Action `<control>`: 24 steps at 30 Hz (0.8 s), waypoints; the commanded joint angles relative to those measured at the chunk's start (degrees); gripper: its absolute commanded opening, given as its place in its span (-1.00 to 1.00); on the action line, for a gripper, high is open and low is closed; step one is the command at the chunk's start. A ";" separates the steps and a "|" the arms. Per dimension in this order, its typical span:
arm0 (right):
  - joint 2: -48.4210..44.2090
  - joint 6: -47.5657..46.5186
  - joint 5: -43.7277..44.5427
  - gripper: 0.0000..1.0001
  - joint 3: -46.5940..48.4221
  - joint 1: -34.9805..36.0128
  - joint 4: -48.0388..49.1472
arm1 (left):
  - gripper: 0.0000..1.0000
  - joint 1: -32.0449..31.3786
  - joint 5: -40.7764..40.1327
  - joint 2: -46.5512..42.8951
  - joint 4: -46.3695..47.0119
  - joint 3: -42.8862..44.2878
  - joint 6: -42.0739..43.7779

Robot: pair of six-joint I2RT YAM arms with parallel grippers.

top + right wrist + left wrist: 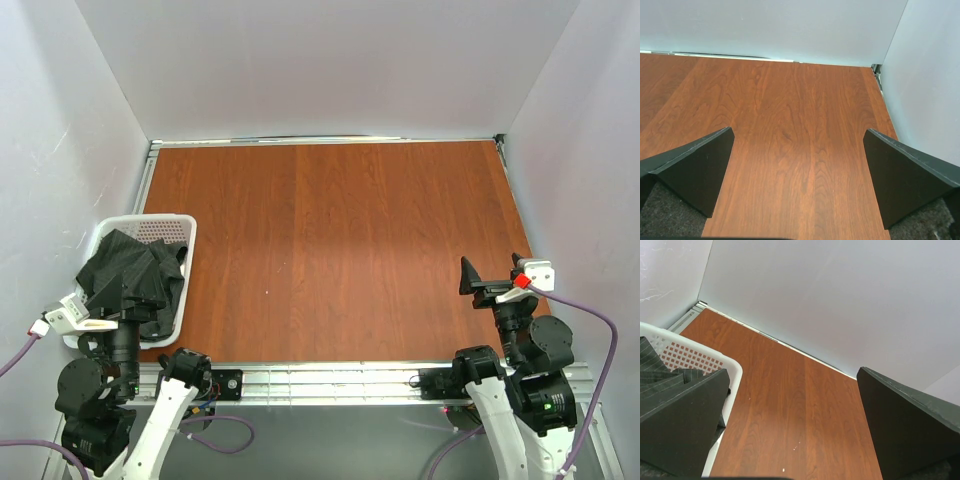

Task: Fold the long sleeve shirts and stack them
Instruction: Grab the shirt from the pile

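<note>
Dark pinstriped long sleeve shirts (pixel 135 280) lie crumpled in a heap inside the white basket (pixel 172 219). The cloth looks light and limp, and it may snag on the basket's perforated wall. A collar or shoulder seam on top of the heap seems the best place to take hold. The left gripper (pixel 792 385) hovers over the basket's near edge, jaws spread wide and holding nothing. The right gripper (pixel 799 135), well across the table (pixel 340 240) from the basket, is likewise spread and empty. A white wall (pixel 60 150) stands just beside the basket and could crowd the lift.
</note>
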 commanded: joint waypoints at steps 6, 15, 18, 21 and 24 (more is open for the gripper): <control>-11.26 -0.40 -1.27 0.97 2.31 -0.32 1.04 | 0.97 0.38 0.55 -0.30 -1.26 0.80 -2.84; 4.52 0.30 -4.08 0.97 7.92 -0.23 1.49 | 0.96 0.38 1.52 18.32 -5.90 4.40 -12.06; 11.91 1.18 -5.57 0.97 10.56 -0.32 -0.18 | 0.96 0.38 2.05 28.68 -8.89 6.42 -14.35; 19.38 2.33 -7.94 0.97 14.52 -0.32 -3.42 | 0.96 0.38 3.63 38.97 -12.32 9.50 -15.32; 25.10 2.33 -10.33 0.97 16.98 -0.23 -5.54 | 0.96 0.38 1.09 48.29 -16.89 11.96 -19.08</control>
